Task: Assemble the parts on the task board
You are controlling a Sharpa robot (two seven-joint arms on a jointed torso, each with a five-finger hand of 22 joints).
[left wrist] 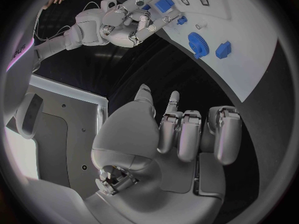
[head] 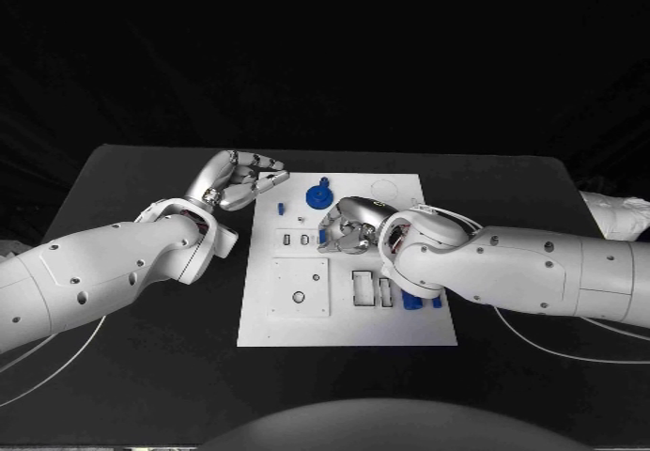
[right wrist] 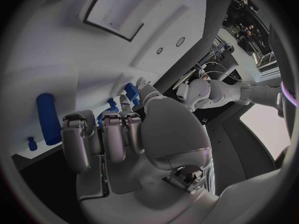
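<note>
Head view: the white task board (head: 271,324) is seen at the counter's (head: 149,310) centre. The left hand (head: 241,179) is held beside the board's far left corner, fingers curled, nothing gripped. The right hand (head: 347,227) is positioned over the board's middle.

Left wrist view: a blue gear (left wrist: 199,44) is seen on the board.

Right wrist view: small blue parts (right wrist: 122,102) are on the board beyond the right hand's fingertips (right wrist: 134,100); a blue cylinder (right wrist: 48,118) lies nearby.

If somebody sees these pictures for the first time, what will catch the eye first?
Probably the white task board in the middle of the black table, with the right hand over its centre. Next, the blue gear near the board's far edge, and the left hand just off the board's far left corner, fingers curled, holding nothing.
</note>
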